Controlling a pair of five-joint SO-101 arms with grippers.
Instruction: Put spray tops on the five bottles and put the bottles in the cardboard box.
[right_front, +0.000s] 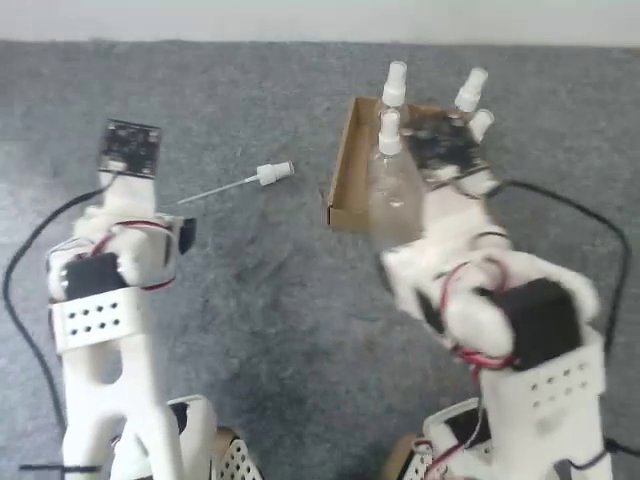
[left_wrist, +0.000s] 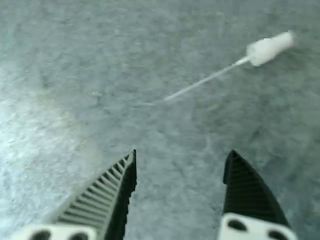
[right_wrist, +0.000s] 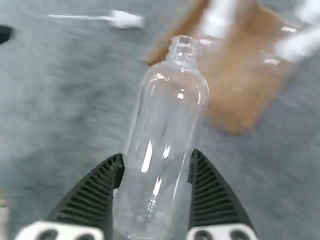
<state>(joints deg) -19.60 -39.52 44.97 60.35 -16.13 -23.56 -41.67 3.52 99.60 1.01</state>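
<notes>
My right gripper (right_wrist: 155, 165) is shut on the lower part of a clear bottle (right_wrist: 167, 125) whose neck is open, with no top on it. In the high view that bottle (right_front: 396, 200) hangs tilted at the near edge of the cardboard box (right_front: 347, 165). Several bottles with white spray tops (right_front: 394, 80) stand in the box. A loose spray top (right_front: 274, 173) with a long thin tube lies on the carpet left of the box. My left gripper (left_wrist: 180, 162) stands open above bare carpet, short of that spray top (left_wrist: 270, 47).
Grey carpet (right_front: 260, 290) covers the table between the two arms. A black cable (right_front: 575, 210) runs along the right arm's side and another (right_front: 25, 260) loops by the left arm.
</notes>
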